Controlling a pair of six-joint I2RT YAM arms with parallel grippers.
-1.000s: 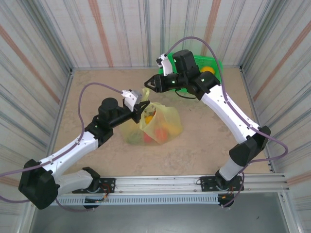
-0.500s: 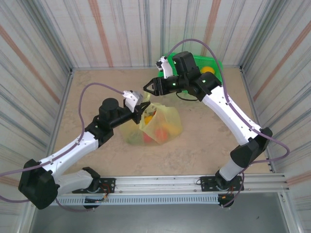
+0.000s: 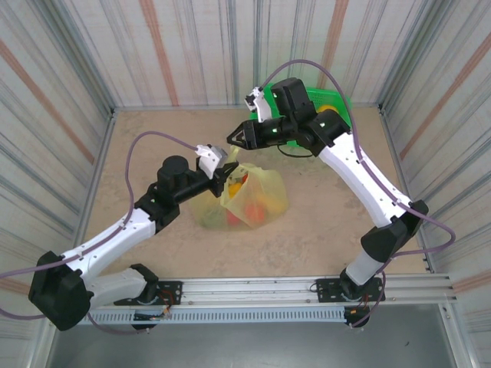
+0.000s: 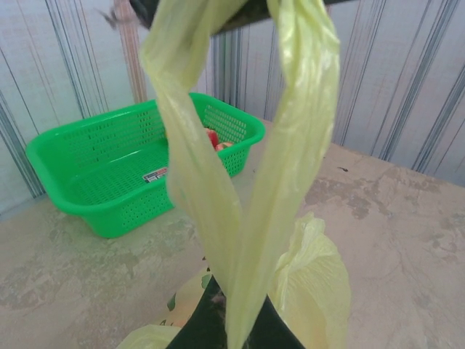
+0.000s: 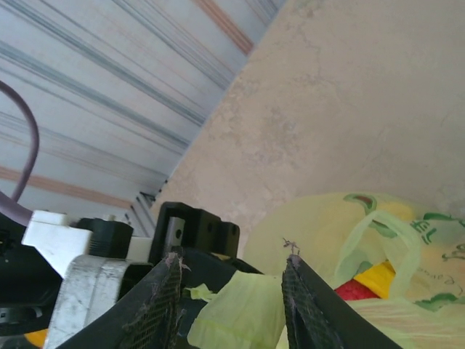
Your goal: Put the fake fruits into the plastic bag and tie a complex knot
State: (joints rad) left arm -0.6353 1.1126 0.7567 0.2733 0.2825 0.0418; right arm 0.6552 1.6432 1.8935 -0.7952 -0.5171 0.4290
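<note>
1. Currently the left gripper [image 3: 221, 162] is pressed shut on one handle [image 4: 290, 145] of the plastic bag [image 3: 270, 188], at the centre of the top view, with the loop lifted.
2. The right gripper [image 5: 231, 265] sits just up-right of it in the top view, jaws spread. Its wrist view shows a fold of pale green plastic between the fingers, not pinched as far as I can see.
3. Key relation: in the left wrist view the loop's long axis runs from bottom centre straight up to a dark part at the top edge. Probably a right finger, can't confirm.
4. The bag body sits on the table [image 3: 153, 146], down-right of both grippers. Fake fruits [image 3: 257, 205] show red and yellow through it.
5. Judgement: the right arm is the free one and the nearest, so it takes the loop along that axis.
6. The green basket [image 4: 94, 182] is at the upper right of the top view, well apart. It looks to hold fruit, so bagging may be unfinished.
</note>
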